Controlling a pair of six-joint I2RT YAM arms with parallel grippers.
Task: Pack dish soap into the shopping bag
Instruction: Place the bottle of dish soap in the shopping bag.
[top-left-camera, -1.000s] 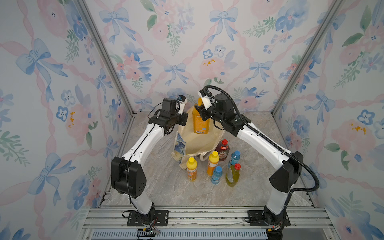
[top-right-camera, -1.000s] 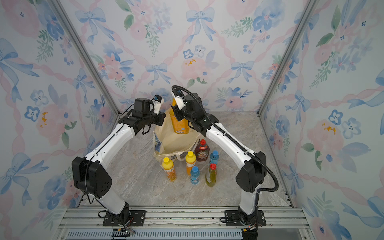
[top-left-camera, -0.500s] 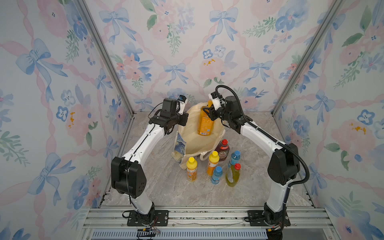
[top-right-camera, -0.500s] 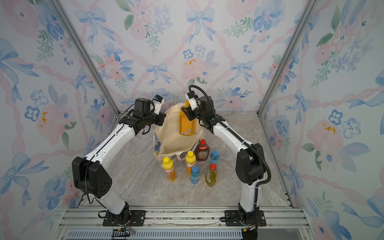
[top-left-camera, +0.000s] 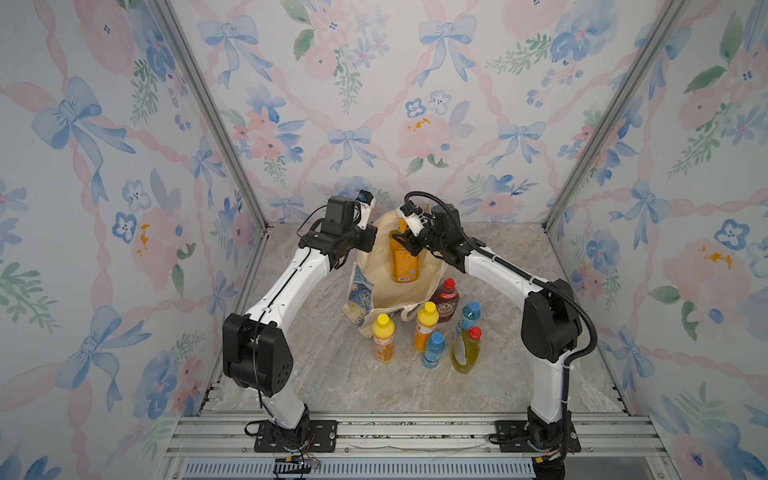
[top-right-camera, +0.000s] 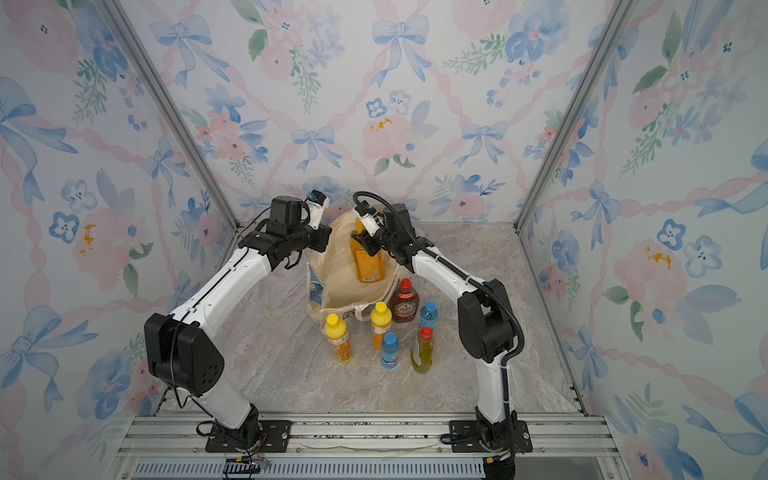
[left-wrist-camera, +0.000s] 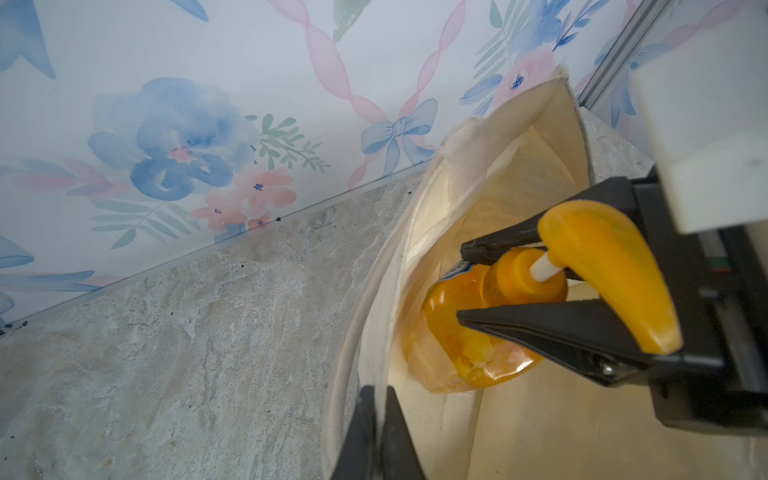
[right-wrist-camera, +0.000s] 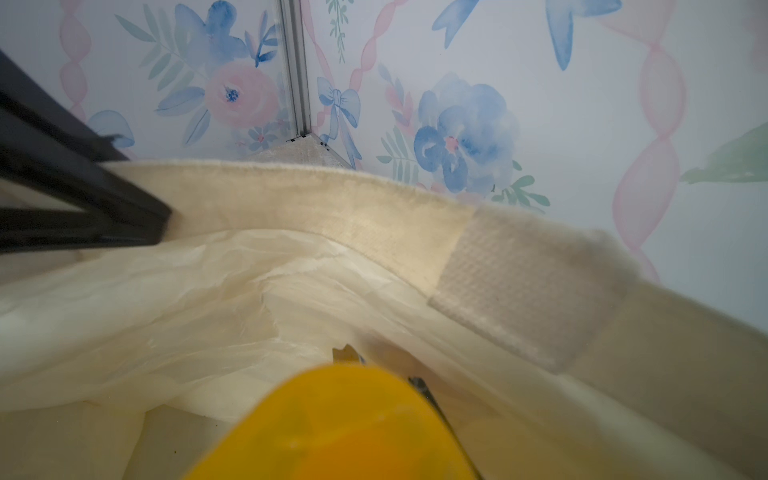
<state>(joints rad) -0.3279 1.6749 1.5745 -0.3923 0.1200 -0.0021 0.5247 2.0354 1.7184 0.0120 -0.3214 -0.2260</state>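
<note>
The big orange pump bottle (left-wrist-camera: 478, 332) hangs inside the open mouth of the shopping bag (top-left-camera: 380, 274), its neck clamped under the pump head by the right claw (left-wrist-camera: 460, 284). The left claw (left-wrist-camera: 376, 390) is pinched together on the bag's rim. On the table (top-left-camera: 332, 374), just in front of the bag, stand a dark-red bottle (top-left-camera: 445, 299), two orange yellow-capped bottles (top-left-camera: 382, 338) (top-left-camera: 424, 326), two small blue bottles (top-left-camera: 468, 316) (top-left-camera: 433, 351) and a yellow-green red-capped bottle (top-left-camera: 465, 349).

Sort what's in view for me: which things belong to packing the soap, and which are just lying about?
Job: shopping bag, pinched by left gripper; orange pump bottle, held by right gripper.
Just there: dark-red bottle; two yellow-capped orange bottles; two blue bottles; yellow-green bottle; marble tabletop, floral walls.
</note>
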